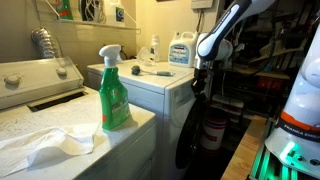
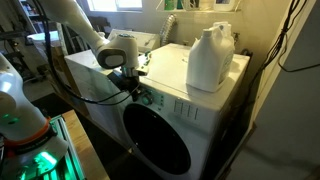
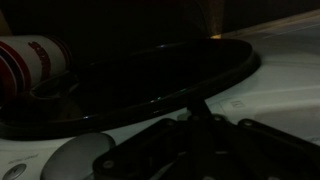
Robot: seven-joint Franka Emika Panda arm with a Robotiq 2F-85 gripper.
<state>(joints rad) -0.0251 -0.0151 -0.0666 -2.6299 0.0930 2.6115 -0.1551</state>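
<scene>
We locate the gripper point(image 2: 133, 86) at the upper front corner of the front-loading machine point(image 2: 170, 68), just above its round door point(image 2: 158, 138). The jaws are closed, though the wrist view is dark. A white jug point(image 2: 210, 58) stands on the machine top. A green spray bottle point(image 1: 113, 92) stands well apart.
</scene>
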